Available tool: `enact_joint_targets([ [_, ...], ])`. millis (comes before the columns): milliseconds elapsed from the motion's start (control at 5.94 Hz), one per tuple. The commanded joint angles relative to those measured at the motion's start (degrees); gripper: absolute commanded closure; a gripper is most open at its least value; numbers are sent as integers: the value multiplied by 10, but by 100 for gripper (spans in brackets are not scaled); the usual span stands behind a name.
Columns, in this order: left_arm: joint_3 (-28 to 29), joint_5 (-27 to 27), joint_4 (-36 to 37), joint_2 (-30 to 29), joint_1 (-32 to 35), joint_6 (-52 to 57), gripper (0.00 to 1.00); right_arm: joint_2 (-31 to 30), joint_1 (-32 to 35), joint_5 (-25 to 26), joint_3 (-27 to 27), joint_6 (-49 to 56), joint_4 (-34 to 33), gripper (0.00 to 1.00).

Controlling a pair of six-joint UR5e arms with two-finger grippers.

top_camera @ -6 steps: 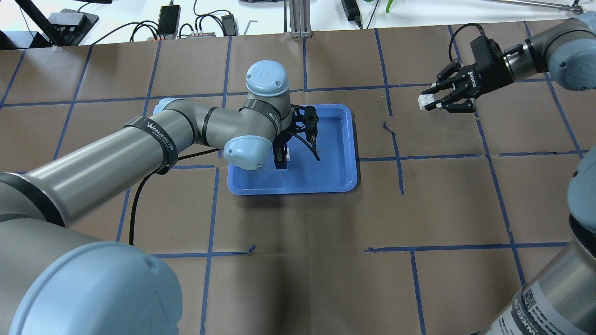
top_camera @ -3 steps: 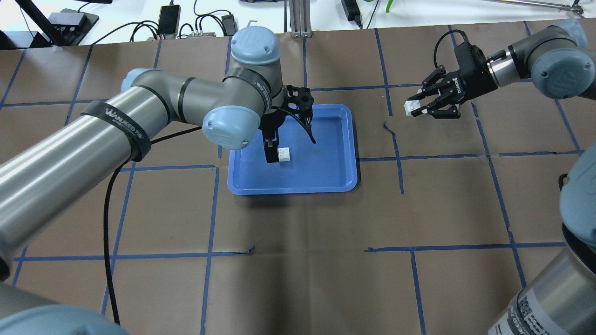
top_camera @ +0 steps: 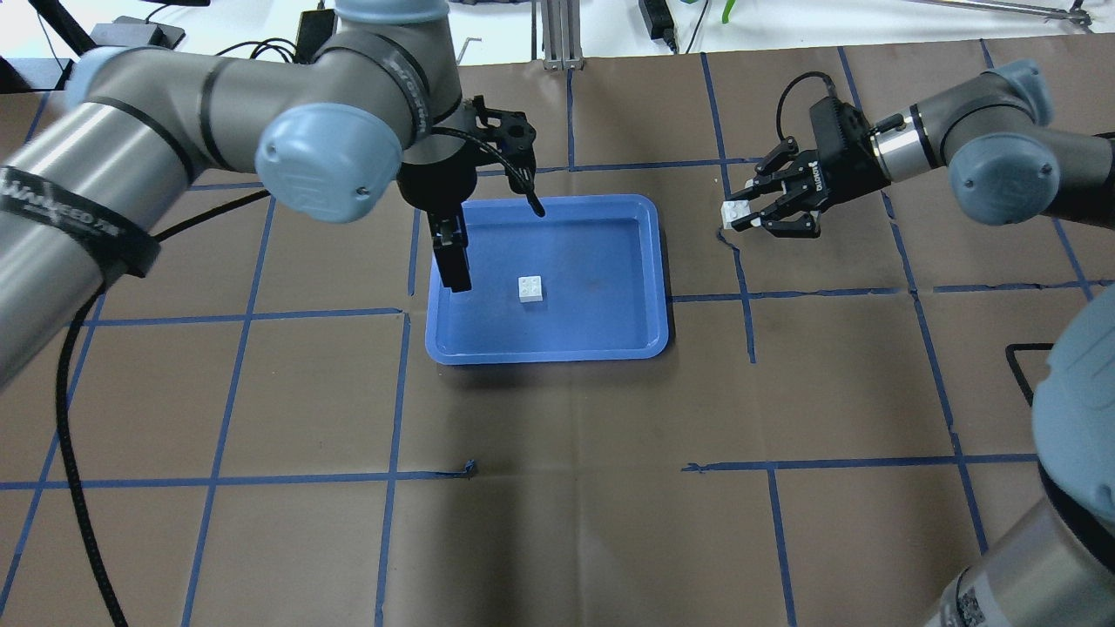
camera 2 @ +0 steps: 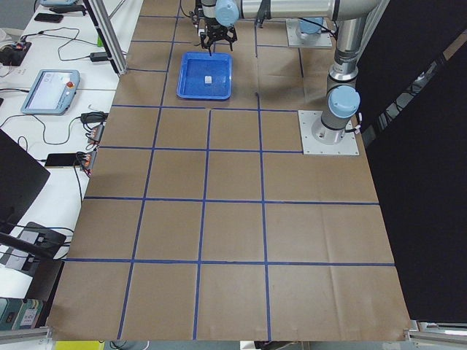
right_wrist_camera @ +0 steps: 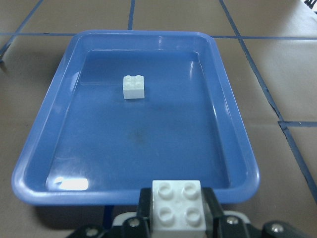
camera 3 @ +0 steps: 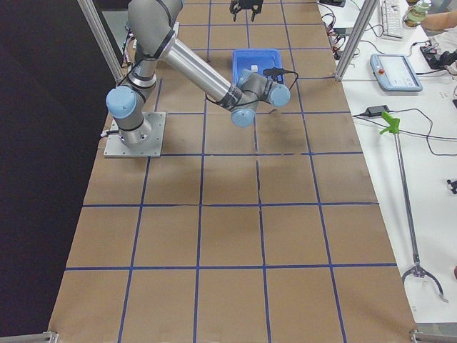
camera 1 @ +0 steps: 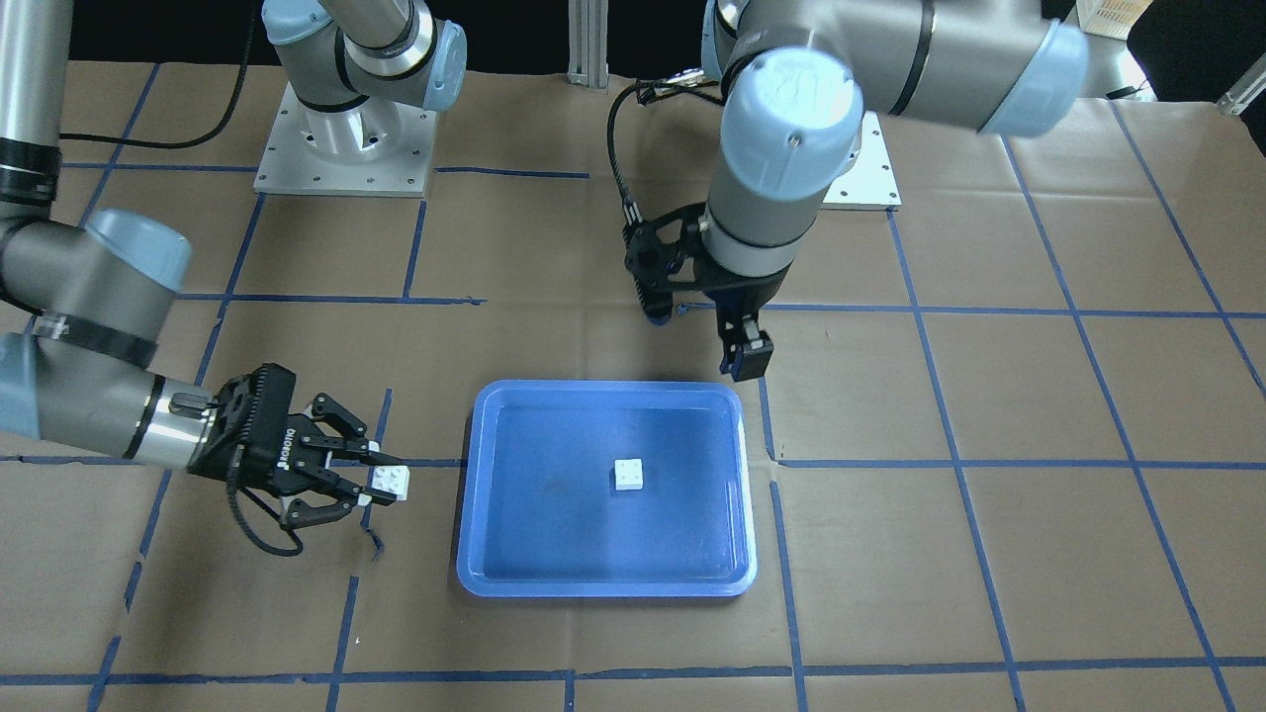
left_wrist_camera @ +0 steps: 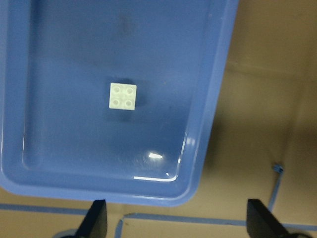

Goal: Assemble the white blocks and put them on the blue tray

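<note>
The blue tray lies mid-table on brown paper. One white block sits studs up on its floor, left of centre; it also shows in the front view, the left wrist view and the right wrist view. My left gripper is open and empty, raised over the tray's left rim, apart from that block. My right gripper is shut on the second white block, held studs up above the paper just right of the tray, as the right wrist view shows.
Blue tape lines grid the brown paper. Cables and devices lie along the far edge beside an aluminium post. The arms' base plates stand on the robot's side. The left arm's elbow hangs left of the tray.
My left gripper has risen and drawn back to the left, leaving the white block lying in the tray. My right gripper has carried its block leftward, closer to the tray.
</note>
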State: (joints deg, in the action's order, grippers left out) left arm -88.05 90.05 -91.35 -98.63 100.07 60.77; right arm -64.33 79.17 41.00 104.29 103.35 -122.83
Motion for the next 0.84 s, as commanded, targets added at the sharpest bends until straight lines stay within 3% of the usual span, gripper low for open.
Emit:
enact_joint_targets([
  [0,9,6,-9,38,-22,-246,1,7,89,0,35,-212,-200,66],
  [336,-1,6,-5,69,-42,-521,1,48,124,2,97,-290,-363,66],
  [505,-3,7,-6,71,-44,-621,1,75,125,1,106,-291,-414,66],
  [673,-1,8,-9,74,-44,-641,1,85,129,0,104,-291,-418,66],
])
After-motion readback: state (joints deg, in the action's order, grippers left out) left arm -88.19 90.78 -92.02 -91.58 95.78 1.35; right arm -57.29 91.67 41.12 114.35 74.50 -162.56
